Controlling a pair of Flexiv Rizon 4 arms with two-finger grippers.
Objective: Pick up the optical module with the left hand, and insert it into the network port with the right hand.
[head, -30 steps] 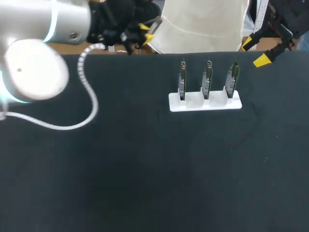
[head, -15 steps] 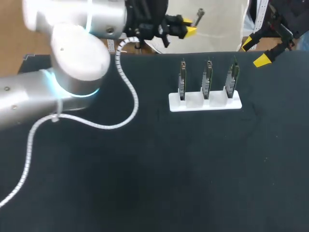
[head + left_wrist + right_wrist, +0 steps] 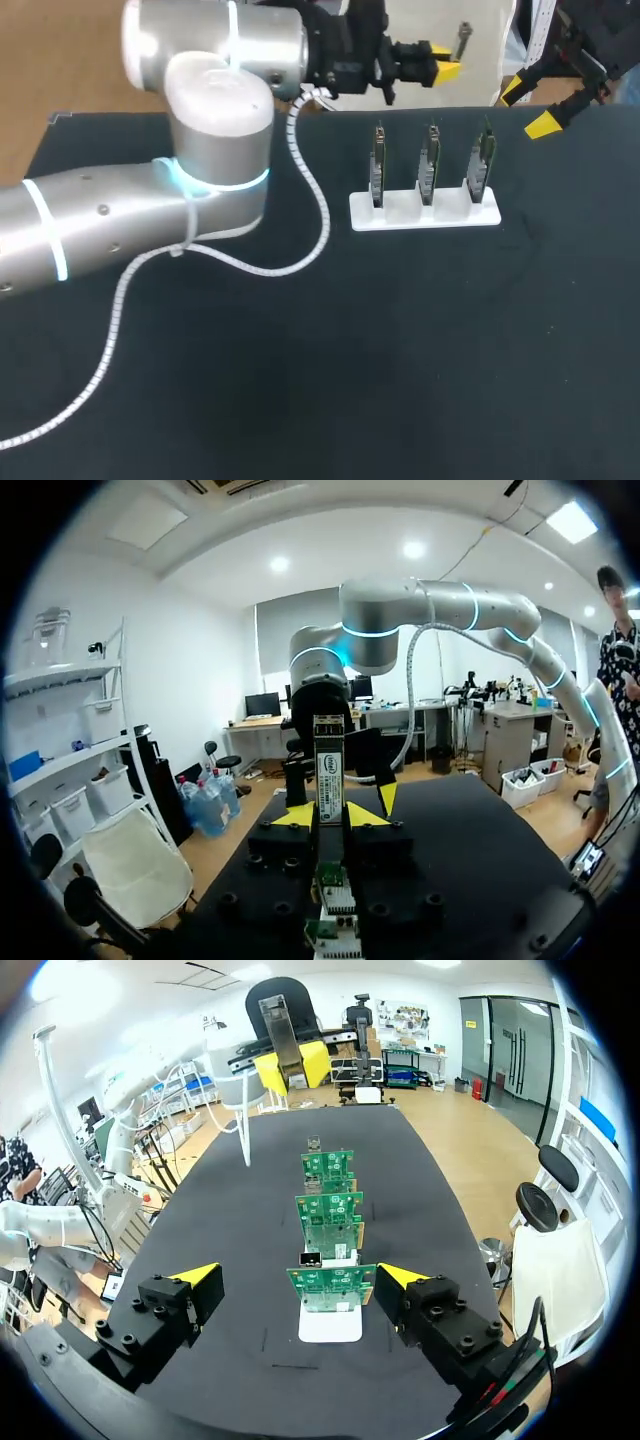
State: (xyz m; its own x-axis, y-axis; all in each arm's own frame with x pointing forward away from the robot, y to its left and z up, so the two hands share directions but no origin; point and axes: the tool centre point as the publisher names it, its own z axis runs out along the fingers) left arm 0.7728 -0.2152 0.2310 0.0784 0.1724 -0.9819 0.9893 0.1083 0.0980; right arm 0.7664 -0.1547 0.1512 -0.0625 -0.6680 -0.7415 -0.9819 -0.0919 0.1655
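Note:
The optical module (image 3: 463, 41), a slim metal stick, stands upright in my left gripper (image 3: 440, 70), which is shut on it above the table's far edge, behind the boards. In the left wrist view the module (image 3: 328, 768) rises between the two yellow tips of that gripper (image 3: 330, 816). Three green network boards (image 3: 428, 165) stand in a white holder (image 3: 424, 214). My right gripper (image 3: 532, 107) hangs open at the far right, apart from the boards. From the right wrist, that gripper (image 3: 300, 1278) stands wide open, the boards (image 3: 329, 1289) ahead and the held module (image 3: 276, 1026) beyond.
The black table (image 3: 400, 350) stretches bare in front of the holder. My left arm (image 3: 150, 220) and its white cable (image 3: 300, 250) lie over the table's left half. In the left wrist view my right arm (image 3: 440, 605) reaches in ahead.
My left arm has swung right along the far edge, carrying the module from a little left of the boards to just behind them. The right gripper has stayed put.

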